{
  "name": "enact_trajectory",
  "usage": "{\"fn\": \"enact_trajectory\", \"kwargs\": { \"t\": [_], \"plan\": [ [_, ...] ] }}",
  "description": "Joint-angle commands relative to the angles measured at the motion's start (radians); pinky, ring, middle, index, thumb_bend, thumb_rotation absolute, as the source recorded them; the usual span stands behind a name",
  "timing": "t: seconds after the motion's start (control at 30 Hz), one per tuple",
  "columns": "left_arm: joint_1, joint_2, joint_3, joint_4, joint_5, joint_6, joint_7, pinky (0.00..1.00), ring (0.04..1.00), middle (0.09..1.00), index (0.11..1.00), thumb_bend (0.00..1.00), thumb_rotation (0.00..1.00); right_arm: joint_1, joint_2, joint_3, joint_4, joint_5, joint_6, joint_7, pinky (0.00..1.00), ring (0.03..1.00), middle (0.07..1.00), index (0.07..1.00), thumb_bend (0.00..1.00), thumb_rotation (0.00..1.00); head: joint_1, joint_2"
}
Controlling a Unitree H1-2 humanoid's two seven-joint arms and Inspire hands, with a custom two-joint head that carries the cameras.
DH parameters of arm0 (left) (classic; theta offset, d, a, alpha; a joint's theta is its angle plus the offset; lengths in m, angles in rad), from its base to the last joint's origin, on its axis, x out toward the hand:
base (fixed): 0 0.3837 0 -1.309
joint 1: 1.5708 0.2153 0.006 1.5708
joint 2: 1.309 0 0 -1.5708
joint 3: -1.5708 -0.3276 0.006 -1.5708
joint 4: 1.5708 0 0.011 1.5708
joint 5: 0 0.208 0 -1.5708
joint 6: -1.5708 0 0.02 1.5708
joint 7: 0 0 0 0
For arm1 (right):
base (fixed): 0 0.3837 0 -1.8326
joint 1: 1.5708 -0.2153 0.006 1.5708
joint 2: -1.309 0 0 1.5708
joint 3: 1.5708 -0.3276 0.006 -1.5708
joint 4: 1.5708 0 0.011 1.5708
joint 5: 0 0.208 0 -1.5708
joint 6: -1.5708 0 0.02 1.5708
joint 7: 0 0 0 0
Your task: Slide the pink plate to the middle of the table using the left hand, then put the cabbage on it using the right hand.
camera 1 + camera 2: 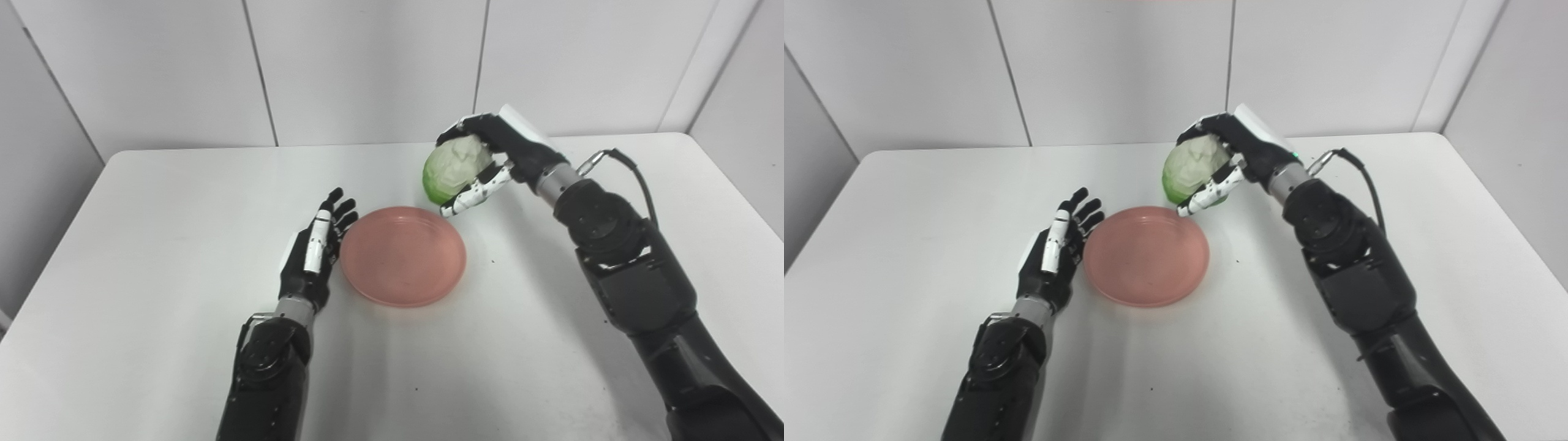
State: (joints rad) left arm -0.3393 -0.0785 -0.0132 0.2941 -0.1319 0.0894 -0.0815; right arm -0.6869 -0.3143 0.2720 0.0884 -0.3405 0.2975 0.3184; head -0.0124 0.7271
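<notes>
**Right hand holding the cabbage beside the plate's far rim**

The right hand (502, 156) is wrapped around the cabbage (454, 168), with its dark fingers (468, 125) curled over the top and a white-marked finger (474, 191) passing beneath the near side. The cabbage, pale at the crown and green toward its lower left, sits in this grasp just beyond and slightly right of the far rim of the pink plate (403, 256); whether it rests on the table or is held clear of it cannot be told. The tip of the white-marked finger lies close to the plate's far right rim.

The left hand (312, 251) lies at the plate's left edge, empty, with its fingers apart and extended toward the far side of the table; contact with the rim cannot be confirmed. The plate is round, shallow, bare of contents, and positioned near the centre of the white table (153, 245). Both dark forearms enter from the near edge, and a cable (631, 168) loops from the right wrist. Pale wall panels (367, 67) stand behind the table.
</notes>
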Motion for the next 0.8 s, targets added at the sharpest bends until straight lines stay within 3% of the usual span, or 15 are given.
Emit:
{"fn": "enact_trajectory", "kwargs": {
  "t": [0.0,0.37,0.77],
  "plan": [
    [0.018,-0.017,-0.010,0.036,0.012,0.045,0.015,0.90,0.907,0.914,0.921,0.42,1.00,-0.053,0.014,0.003,-0.001,-0.008,-0.069,-0.019,0.39,0.413,0.501,0.513,0.52,0.00,0.005,0.003],
    [0.016,-0.031,-0.023,0.020,0.020,0.053,0.024,0.90,0.907,0.920,0.932,0.43,1.00,-0.039,0.104,0.076,0.078,-0.049,-0.118,-0.020,0.35,0.390,0.501,0.533,0.51,0.00,0.021,0.021],
    [0.025,-0.016,-0.024,-0.026,0.016,0.091,0.025,0.91,0.909,0.919,0.928,0.44,1.00,-0.001,0.087,0.100,0.063,-0.066,-0.115,0.019,0.41,0.407,0.495,0.507,0.52,0.00,-0.012,0.052]
  ]
}}
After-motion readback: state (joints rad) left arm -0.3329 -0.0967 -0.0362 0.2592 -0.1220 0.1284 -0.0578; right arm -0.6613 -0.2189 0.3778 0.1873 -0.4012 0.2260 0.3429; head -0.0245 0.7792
